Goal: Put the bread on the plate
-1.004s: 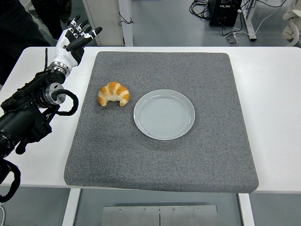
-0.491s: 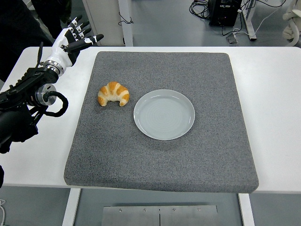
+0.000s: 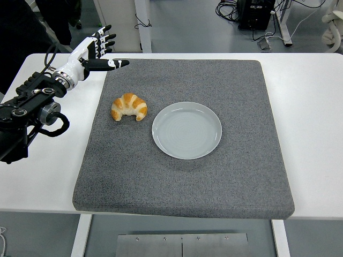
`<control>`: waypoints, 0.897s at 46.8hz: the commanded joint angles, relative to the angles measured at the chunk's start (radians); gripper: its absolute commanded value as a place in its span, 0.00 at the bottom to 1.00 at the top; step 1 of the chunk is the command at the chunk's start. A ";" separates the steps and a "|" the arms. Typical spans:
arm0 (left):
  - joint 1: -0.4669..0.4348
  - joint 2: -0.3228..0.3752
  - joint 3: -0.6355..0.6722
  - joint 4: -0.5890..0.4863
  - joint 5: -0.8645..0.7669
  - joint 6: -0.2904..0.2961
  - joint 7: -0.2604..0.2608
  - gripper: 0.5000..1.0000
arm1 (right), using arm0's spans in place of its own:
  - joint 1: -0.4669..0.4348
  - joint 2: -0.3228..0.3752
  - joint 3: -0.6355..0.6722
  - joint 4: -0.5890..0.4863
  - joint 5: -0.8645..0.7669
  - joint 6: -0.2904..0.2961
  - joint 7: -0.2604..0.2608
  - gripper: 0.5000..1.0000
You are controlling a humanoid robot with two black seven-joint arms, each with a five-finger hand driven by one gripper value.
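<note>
A golden croissant (image 3: 129, 106) lies on the grey mat (image 3: 187, 176), just left of an empty pale grey plate (image 3: 187, 130). My left hand (image 3: 102, 52) hovers over the mat's far left corner, up and left of the croissant, apart from it. Its fingers are spread and hold nothing, the thumb pointing right. The left arm (image 3: 32, 104) comes in from the left edge. The right arm is out of view.
The mat covers most of the white table (image 3: 311, 107). Beyond the table's far edge are table legs, cables and a dark box on the floor. A dark-clad person stands at the top left.
My left hand has moved right and a little forward, from beside the mat's left edge to over its far left corner, with the fingers still spread. The croissant and plate have not moved.
</note>
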 commanded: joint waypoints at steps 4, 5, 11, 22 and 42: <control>-0.003 0.094 0.063 -0.121 0.057 0.001 0.002 0.94 | 0.001 0.000 0.000 0.000 0.000 -0.002 0.000 1.00; -0.005 0.108 0.085 -0.141 0.062 0.001 0.002 0.94 | 0.001 0.000 0.000 0.000 0.000 0.000 0.000 1.00; -0.008 0.189 0.187 -0.244 0.102 0.002 0.002 0.94 | 0.000 0.000 0.000 0.000 0.000 0.000 0.000 1.00; -0.003 0.214 0.215 -0.294 0.255 0.065 0.002 0.94 | 0.000 0.000 0.000 0.000 0.000 0.000 0.000 1.00; 0.000 0.280 0.218 -0.429 0.539 0.082 0.029 0.94 | 0.000 0.000 0.000 0.000 0.000 0.000 0.000 1.00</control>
